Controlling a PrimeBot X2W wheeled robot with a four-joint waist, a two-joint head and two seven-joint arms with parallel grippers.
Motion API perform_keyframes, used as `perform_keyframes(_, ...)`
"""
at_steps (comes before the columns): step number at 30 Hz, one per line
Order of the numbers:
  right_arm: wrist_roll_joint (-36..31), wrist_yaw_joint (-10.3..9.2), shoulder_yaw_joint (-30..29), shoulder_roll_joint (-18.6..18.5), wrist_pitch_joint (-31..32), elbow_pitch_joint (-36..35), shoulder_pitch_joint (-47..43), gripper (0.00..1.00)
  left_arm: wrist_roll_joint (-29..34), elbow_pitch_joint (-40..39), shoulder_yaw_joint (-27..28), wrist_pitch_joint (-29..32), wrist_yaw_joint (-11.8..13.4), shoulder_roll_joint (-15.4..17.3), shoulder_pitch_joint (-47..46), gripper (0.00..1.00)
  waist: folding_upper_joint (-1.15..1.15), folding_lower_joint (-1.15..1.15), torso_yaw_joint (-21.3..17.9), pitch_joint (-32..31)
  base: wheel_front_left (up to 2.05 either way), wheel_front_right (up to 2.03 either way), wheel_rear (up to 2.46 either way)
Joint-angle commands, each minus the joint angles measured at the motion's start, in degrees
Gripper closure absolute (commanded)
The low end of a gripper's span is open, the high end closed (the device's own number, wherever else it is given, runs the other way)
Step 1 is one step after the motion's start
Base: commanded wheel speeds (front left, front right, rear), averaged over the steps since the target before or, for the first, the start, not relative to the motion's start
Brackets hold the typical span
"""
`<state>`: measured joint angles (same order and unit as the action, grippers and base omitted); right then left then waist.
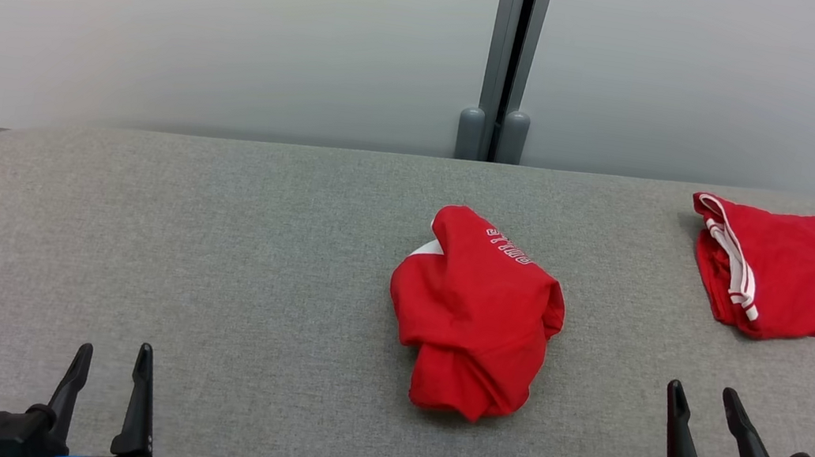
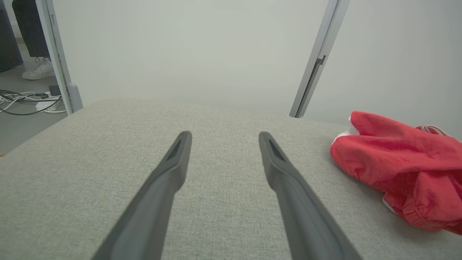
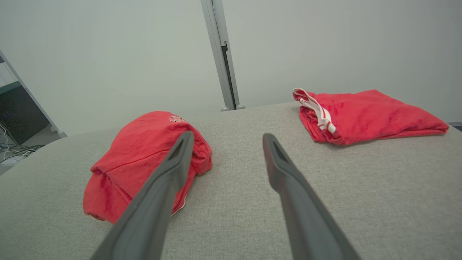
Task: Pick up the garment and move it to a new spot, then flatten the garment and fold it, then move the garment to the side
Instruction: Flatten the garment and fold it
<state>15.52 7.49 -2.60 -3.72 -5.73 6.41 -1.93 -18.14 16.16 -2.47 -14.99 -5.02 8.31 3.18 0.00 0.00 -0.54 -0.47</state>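
**Entry: red garment, crumpled, mid-table; both grippers empty**

Item 1. The garment [image 1: 475, 314]: red cloth, bunched into a rounded heap with deep folds. It has white lettering near its far edge (too small and too turned to read) and a patch of white at its far left side. It lies near the middle of the table, resting on the surface, touched by neither gripper. In the right wrist view it sits behind that gripper's left-hand finger, which overlaps it in the picture; whether the two touch cannot be told from that view, but the head view shows them well apart.

Item 2. Left gripper [image 1: 115, 348]: at the near left of the table, fingers spread and pointing away from the robot, with nothing between them. The garment lies off to its right.

Item 3. Right gripper [image 1: 703, 391]: at the near right, fingers likewise spread, with nothing between them. The garment lies ahead and to its left.

Item 4. Folded red cloth [image 1: 800, 272]: a flat, roughly square bundle at the far right corner of the table, with white banded trim along its left edge. It is well apart from the garment.

Item 5. Table [image 1: 210, 272]: grey woven covering, rounded corners.

Item 6. Wall [image 1: 206, 17]: pale panels behind the table, joined by a grey upright post [image 1: 512, 52].

Item 7. Floor to the left in the left wrist view: loose cables [image 2: 21, 101] and a person's pale shoe [image 2: 36, 70].
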Motion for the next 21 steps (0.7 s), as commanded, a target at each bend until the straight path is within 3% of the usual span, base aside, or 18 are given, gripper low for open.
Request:
perform_keyframes(1, -0.1, 0.01, 0.1, 0.1, -0.3, 0.1, 0.4, 0.0, 0.0, 0.1, -0.1, -0.2, 0.0, 0.1, -0.9, 0.0, 0.0, 0.0, 0.0, 0.1, 0.0, 0.0, 0.0)
perform_keyframes(16, -0.2, 0.01, 1.1, 0.3, -0.4, 0.3, 1.6, 0.0, -0.1, 0.2, -1.2, 0.2, -0.4, 0.3, -2.7, 0.0, 0.0, 0.0, 0.1, 1.4, 0.0, 0.0, 0.0)
perform_keyframes(21, 0.1, 0.01, 2.2, 0.0, -0.4, 0.5, 2.8, 0.0, 0.0, 0.9, -3.8, 5.2, -0.6, -0.7, -6.9, 0.0, 0.0, 0.0, -0.8, 2.9, 0.0, 0.0, 0.0)
